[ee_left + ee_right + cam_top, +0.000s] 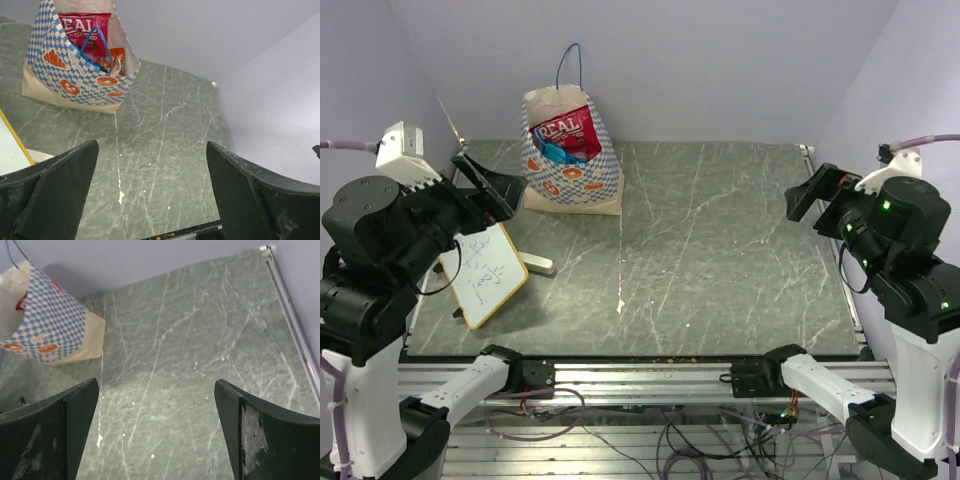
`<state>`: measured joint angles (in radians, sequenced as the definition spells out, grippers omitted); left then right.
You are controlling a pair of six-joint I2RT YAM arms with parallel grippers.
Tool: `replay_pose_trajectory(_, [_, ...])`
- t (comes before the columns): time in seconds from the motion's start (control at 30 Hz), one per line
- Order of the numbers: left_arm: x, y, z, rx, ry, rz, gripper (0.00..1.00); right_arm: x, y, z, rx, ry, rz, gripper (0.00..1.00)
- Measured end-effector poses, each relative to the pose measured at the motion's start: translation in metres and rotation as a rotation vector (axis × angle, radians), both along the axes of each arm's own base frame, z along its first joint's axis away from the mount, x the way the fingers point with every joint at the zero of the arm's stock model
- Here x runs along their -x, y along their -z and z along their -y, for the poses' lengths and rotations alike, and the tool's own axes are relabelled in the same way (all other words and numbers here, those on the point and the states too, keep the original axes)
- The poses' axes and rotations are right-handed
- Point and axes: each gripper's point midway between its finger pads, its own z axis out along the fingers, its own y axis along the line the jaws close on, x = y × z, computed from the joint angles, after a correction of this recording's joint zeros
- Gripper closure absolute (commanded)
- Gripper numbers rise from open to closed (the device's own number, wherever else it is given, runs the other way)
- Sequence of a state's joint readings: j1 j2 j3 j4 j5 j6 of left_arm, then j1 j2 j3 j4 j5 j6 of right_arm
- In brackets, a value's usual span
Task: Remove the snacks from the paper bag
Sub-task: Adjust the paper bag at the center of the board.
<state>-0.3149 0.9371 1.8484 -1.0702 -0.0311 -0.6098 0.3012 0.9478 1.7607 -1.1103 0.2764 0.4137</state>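
1 bag (598,182). 2 cord handles (570,62) on it, 1 upright, 1 drooped inside. 3 packets countable in bag mouth: 1 red packet (565,128), 1 blue packet (558,152), 1 orange packet (116,56). Any deeper ones hidden, not countable. 1 whiteboard (485,275). 1 table (720,250). 2 arms: left arm (380,230), right arm (900,230). 2 grippers: left gripper (152,145), right gripper (156,382), 2 fingers each.

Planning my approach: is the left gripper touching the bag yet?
Apart. The left wrist view shows bare table between the open left gripper and the bag.
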Motion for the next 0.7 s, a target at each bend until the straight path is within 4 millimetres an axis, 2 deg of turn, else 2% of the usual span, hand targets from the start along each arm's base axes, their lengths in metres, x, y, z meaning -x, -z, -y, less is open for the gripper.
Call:
replay_pose_trajectory(0.17, [-0.009, 0.003, 0.001, -0.006, -0.011, -0.014, 0.0, -0.008, 0.026, -0.001, 0.007, 0.014, -0.07, 0.0])
replay_pose_trajectory(0.53, [-0.016, 0.01, -0.003, -0.004, -0.046, -0.027, 0.01, -0.016, 0.063, -0.008, -0.023, 0.001, -0.154, 0.0])
replay_pose_trajectory(0.7, [-0.027, 0.031, 0.002, 0.031, -0.062, -0.104, 0.04, -0.015, 0.077, -0.021, -0.072, -0.058, -0.164, 0.0])
